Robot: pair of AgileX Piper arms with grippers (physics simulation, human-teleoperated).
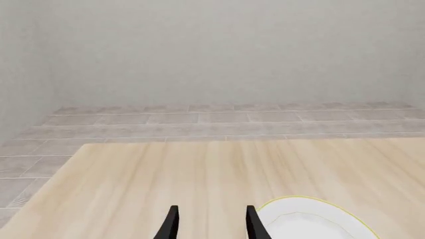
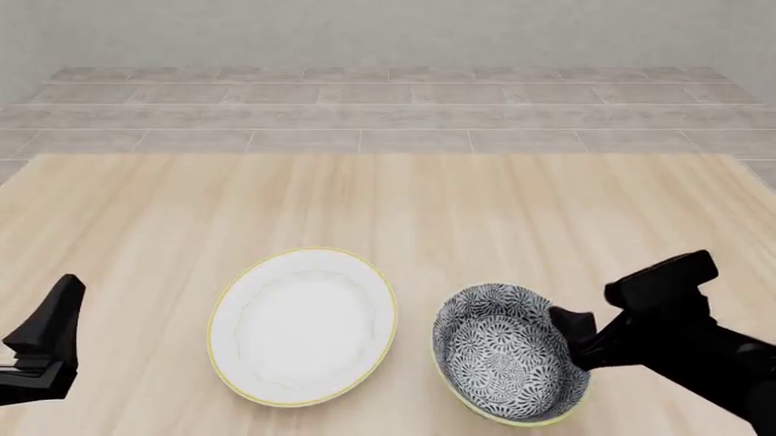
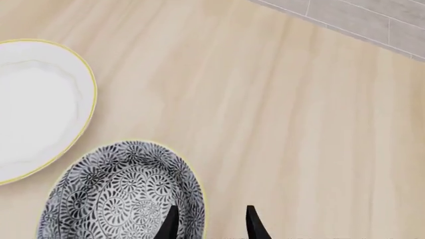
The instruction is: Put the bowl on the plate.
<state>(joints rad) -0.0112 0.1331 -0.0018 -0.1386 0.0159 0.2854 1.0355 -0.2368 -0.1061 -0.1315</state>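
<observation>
The bowl (image 2: 500,356), floral grey-black inside with a thin yellow rim, sits on the table at the front right, just right of the plate (image 2: 303,325). The plate is flat, white and gold-rimmed. My right gripper (image 3: 211,224) is open at the bowl's right rim: in the right wrist view one finger hangs over the bowl (image 3: 116,194) and the other outside it, with the rim between them. The plate (image 3: 33,104) lies beyond. My left gripper (image 1: 211,224) is open and empty at the front left, with the plate (image 1: 312,221) edge beside it.
The light wooden table (image 2: 388,209) stretches back to a far edge, with grey tiled floor (image 2: 388,109) and a wall behind. The left arm (image 2: 46,350) stays low at the table's front left corner. The right arm (image 2: 691,345) enters from the front right.
</observation>
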